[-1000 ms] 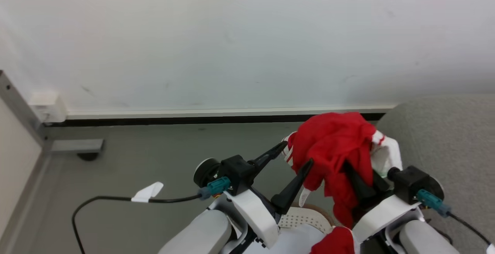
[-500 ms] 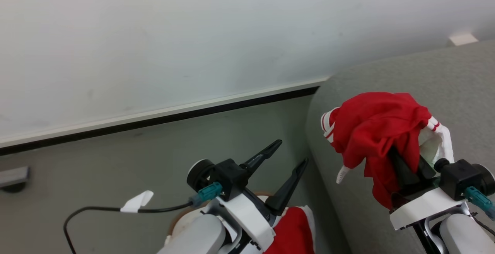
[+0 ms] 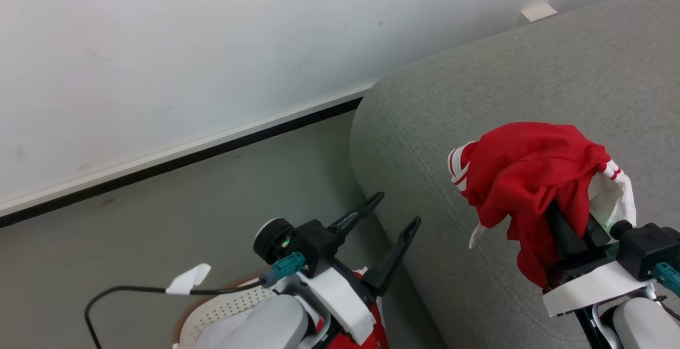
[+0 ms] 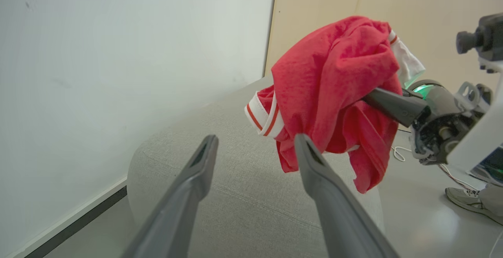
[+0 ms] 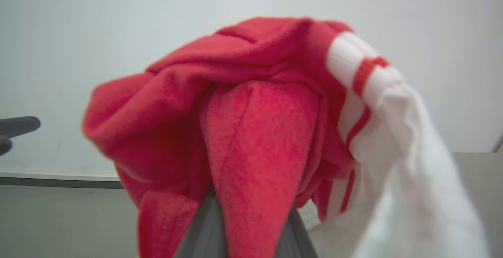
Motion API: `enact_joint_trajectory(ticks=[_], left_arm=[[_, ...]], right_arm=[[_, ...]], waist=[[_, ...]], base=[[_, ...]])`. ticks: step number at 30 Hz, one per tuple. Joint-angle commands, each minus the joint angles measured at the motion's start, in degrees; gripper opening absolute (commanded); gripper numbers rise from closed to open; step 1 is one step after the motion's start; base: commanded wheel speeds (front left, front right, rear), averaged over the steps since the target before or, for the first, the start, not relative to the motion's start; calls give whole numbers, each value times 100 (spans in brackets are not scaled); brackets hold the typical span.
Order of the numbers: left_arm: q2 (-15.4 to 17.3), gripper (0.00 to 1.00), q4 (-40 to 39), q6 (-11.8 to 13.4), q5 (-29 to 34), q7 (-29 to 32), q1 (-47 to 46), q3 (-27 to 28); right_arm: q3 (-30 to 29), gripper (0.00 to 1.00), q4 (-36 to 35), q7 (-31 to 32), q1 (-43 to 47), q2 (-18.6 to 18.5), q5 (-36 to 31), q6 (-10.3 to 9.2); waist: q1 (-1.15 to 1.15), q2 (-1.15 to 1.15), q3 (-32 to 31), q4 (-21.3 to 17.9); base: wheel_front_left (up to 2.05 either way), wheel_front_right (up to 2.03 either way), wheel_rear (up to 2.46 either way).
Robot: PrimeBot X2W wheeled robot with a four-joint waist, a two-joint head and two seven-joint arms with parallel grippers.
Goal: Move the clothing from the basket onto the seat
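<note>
My right gripper (image 3: 571,232) is shut on the clothing (image 3: 531,168), a bright red bunched garment with white striped trim. It hangs just above the grey seat (image 3: 478,73), near the seat's left edge. The right wrist view has the clothing (image 5: 255,132) draped over my gripper (image 5: 243,226), hiding the fingertips. My left gripper (image 3: 397,209) is open and holds nothing, beside the seat's corner. In the left wrist view, the left gripper (image 4: 255,144) points at the clothing (image 4: 334,77) and seat (image 4: 235,195). The white perforated basket (image 3: 223,306) sits under my left arm, with more red fabric (image 3: 372,328) in it.
A white wall with a dark baseboard (image 3: 212,152) runs behind the grey floor. A black cable with a white tag (image 3: 188,279) trails from my left wrist. A person's shoe (image 4: 467,199) stands on the floor beyond the seat.
The head view has swung toward the seat. My right gripper has carried the red garment from above the basket to above the seat. Neither gripper's opening has changed.
</note>
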Motion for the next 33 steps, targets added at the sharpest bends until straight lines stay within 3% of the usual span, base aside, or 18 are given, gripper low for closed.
enact_joint_trajectory(ticks=[1,13,20,33], left_arm=[[3,100,27,-12,78,-4,14,22],[-22,100,59,-55,185,-5,-64,-14],[50,100,-3,-60,269,-5,-390,-127],[268,100,-159,-65,367,34,-1378,-437]], right_arm=[[-27,0,-42,-2,65,-2,-48,-12],[-134,0,-15,-2,-142,-81,44,-12],[-196,0,313,-2,-970,-567,393,-12],[-141,0,1948,28,-3332,-1663,1103,-12]], waist=[[0,0,49,-86],[0,0,169,10],[0,0,760,323],[0,0,2527,1018]], base=[[0,0,0],[0,0,0],[0,0,0],[0,0,0]])
